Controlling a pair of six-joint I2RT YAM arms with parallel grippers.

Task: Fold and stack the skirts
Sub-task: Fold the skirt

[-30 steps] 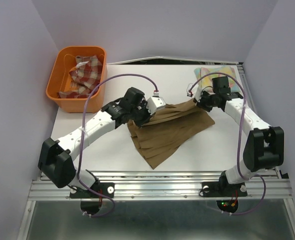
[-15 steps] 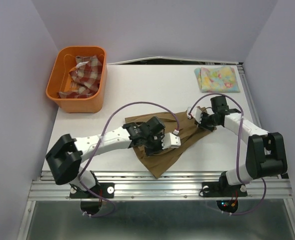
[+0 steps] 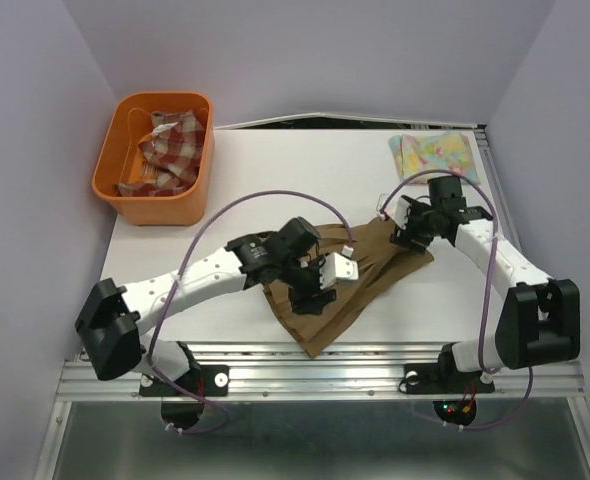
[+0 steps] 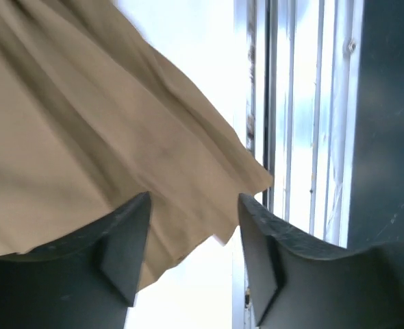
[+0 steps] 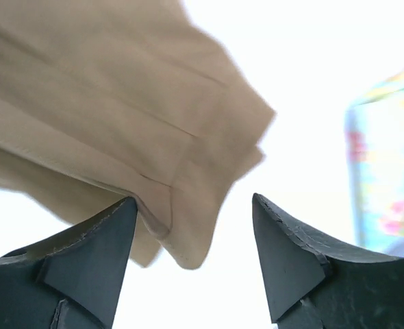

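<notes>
Lying on the white counter [image 3: 295, 170], the tan-brown skirt [image 3: 375, 270] is spread as a pleated wedge. Its narrow end points at the counter's near edge.

2 arms are over it:
- Left arm [image 3: 205, 270] reaches across the skirt's near-left part. The left jaws are above the cloth there. In the wrist view the 2 dark fingers [image 4: 120, 253] stand apart with a clear gap and grip nothing. Tan folds and the skirt's near corner show past them, with a metal rail [image 4: 291, 137] just beyond that corner.
- Right arm [image 3: 495, 250] comes in at the skirt's far-right corner. The right jaws are wide open too, fingers [image 5: 85, 253] spread, holding nothing. The corner's layered edge shows between and beyond the tips. Whether a tip touches the cloth I cannot tell.

Other items, placed from the tan-brown skirt:
- Floral skirt [image 3: 433, 157] is folded into a small square, far-right of it and apart from it. It is also at the right edge of the right wrist view [image 5: 387, 171].
- Plaid skirt [image 3: 165, 150] is bunched inside the orange basket [image 3: 155, 210], well apart to the far left.
</notes>
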